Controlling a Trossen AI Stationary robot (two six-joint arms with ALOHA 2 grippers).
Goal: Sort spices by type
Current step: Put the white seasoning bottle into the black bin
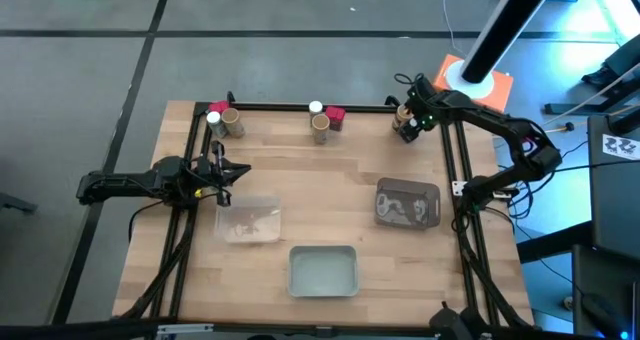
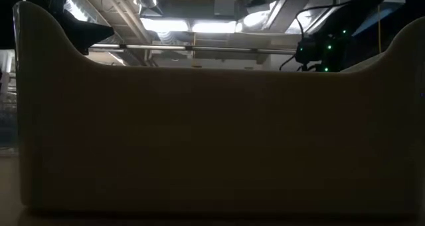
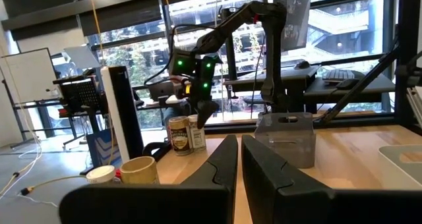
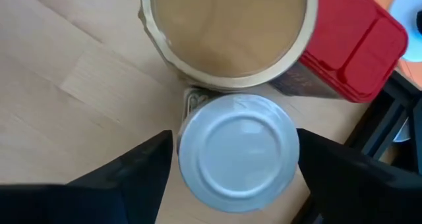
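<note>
My right gripper [image 1: 408, 126] hangs open at the table's far right corner, pointing steeply down. In the right wrist view its fingers [image 4: 135, 178] stand on either side of a clear jar's white lid [image 4: 237, 151], close to it. Just beyond that jar stand a tan cork-coloured cylinder [image 4: 227, 29] and a red packet [image 4: 353, 46]. Two more spice groups stand along the far edge, at the middle [image 1: 325, 121] and at the left [image 1: 221, 118]. My left gripper [image 1: 222, 170] waits shut at the table's left side.
Three shallow trays lie on the table: a clear one [image 1: 250, 221] near my left gripper, a grey one [image 1: 408, 202] at the right and a pale one [image 1: 323, 270] near the front edge. A black frame rail [image 1: 300, 107] runs along the far edge. A tray wall [image 2: 212, 139] fills the low view.
</note>
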